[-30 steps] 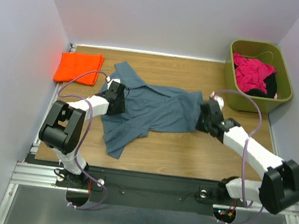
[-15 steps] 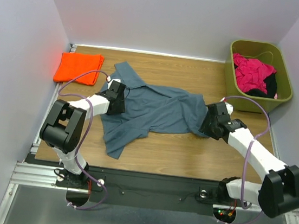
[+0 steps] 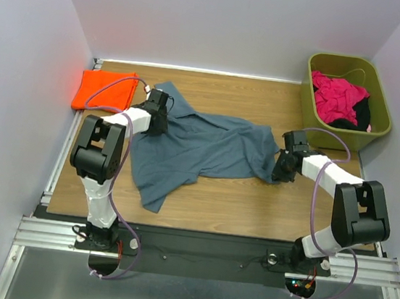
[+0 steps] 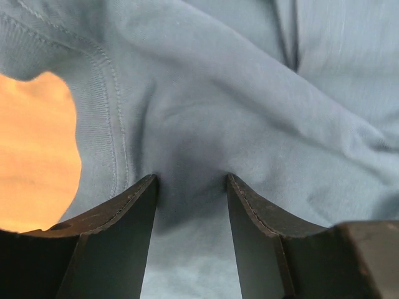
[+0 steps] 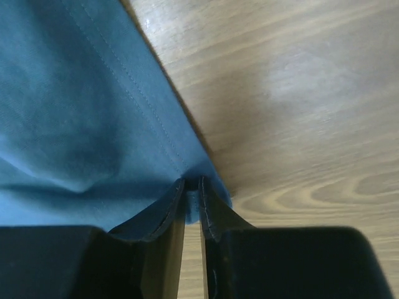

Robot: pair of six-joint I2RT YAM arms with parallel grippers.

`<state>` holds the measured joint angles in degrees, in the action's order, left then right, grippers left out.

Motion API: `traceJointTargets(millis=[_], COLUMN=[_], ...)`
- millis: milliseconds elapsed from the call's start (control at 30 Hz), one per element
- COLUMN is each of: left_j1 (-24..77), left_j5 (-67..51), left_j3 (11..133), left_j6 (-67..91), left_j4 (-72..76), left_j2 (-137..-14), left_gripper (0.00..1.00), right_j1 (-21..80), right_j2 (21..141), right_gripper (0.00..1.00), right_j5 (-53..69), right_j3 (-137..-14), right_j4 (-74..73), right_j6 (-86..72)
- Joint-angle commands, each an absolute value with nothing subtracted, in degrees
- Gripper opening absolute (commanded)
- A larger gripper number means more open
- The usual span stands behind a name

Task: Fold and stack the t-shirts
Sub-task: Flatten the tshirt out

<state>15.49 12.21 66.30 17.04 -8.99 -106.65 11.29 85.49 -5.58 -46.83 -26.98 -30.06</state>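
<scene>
The right tool (image 5: 192, 187), fingers all but closed, pinches the hem corner of the blue-grey t-shirt (image 3: 200, 146) low over the table (image 3: 238, 198), probably to hold that edge so the cloth can be drawn flat. The left tool (image 4: 191, 184), fingers apart, presses down astride a ridge of cloth near the collar, apparently anchoring the opposite end. The shirt lies spread but rumpled across the table's middle. The orange t-shirt (image 3: 105, 88), folded, rests at the far left corner. Both arms reach low, wrists pitched down, forearms angled inward toward the garment.
</scene>
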Motion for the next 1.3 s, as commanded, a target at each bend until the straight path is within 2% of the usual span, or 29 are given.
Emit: traceJointTargets(millis=[0,367,500,600,633,833,1067,1267], left_j1=[14.50,12.39,12.31,12.39,12.39,12.39,12.31,11.95], left_j5=[12.30,11.78,10.99,10.72,10.81,13.18,17.48,18.11], left_j3=[71.45,88.83,94.04,94.40,93.44,85.80,62.45,47.41], left_j6=[14.59,14.33,13.18,12.92,13.27,15.90,21.44,27.85], left_j4=[-11.69,-14.94,-15.47,-14.33,-13.80,-13.88,-15.03,-17.84], left_j2=[-110.65,-123.03,-124.81,-121.56,-118.51,-103.65,-79.15,-65.33], left_gripper=[0.58,0.59,0.61,0.66,0.66,0.68,0.69,0.69], right_j1=[9.85,5.01,5.01,4.92,5.01,5.01,5.01,4.92], right_j2=[88.85,94.04,91.06,85.80,83.78,81.74,84.55,86.83], right_gripper=[0.20,0.19,0.20,0.26,0.30,0.38,0.45,0.45], right_j5=[-2.20,-7.11,-5.89,-7.64,-9.39,-10.46,-7.12,-5.98], right_j3=[-49.22,-52.99,-54.84,-54.23,-53.97,-50.98,-48.96,-49.22], right_j4=[-22.24,-21.18,-21.97,-22.41,-23.11,-24.79,-24.96,-24.70], right_j6=[-27.51,-28.56,-27.69,-27.33,-27.33,-27.95,-29.53,-29.00])
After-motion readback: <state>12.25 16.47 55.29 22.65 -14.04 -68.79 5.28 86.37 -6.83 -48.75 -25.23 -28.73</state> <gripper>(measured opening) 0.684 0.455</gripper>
